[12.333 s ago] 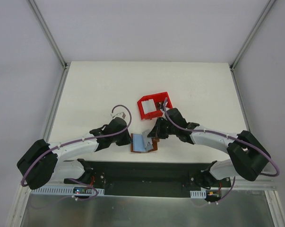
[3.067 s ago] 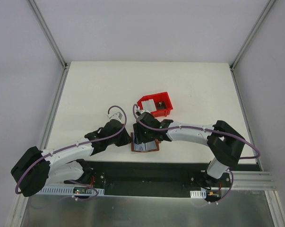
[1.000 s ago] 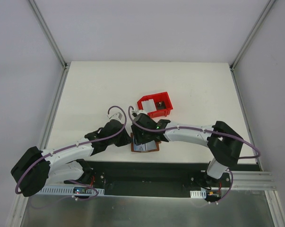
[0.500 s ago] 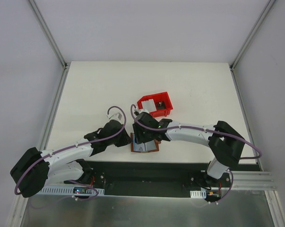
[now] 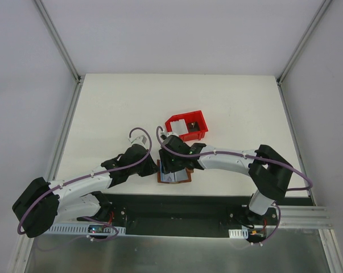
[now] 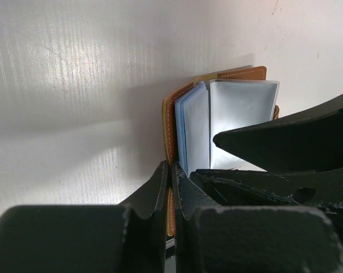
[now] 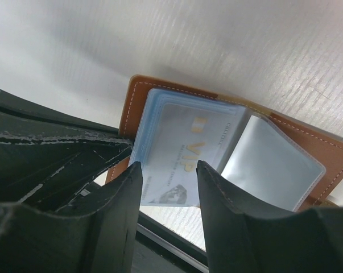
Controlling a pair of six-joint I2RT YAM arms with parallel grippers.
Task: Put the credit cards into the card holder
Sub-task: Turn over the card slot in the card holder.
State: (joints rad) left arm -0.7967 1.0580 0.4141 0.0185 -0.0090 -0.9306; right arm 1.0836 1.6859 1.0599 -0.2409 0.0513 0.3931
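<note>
While the white table (image 5: 120,108) lies open across its far half and out to both sides, everything crowds toward its near edge, where the brown card holder (image 5: 181,178) lies unfolded just short of the black base plate (image 5: 177,208) and both arms meet over it. Just beyond the holder and apart from it stands a red bin (image 5: 199,134) with pale flat things inside, too small to make out. The holder's clear plastic sleeves (image 7: 273,156) fan out from its spine, one of them lying flat to the side. A credit card (image 7: 180,151) marked VIP lies fully in the pale-blue stack of sleeves. The right gripper (image 7: 168,170) has its jaws part spread, and the gap between them is empty, the fingers standing over the card. The left gripper (image 6: 172,169) comes in at the holder's left side with its jaws pressed together on the stitched edge of the leather cover, beside the right gripper's fingers.
</note>
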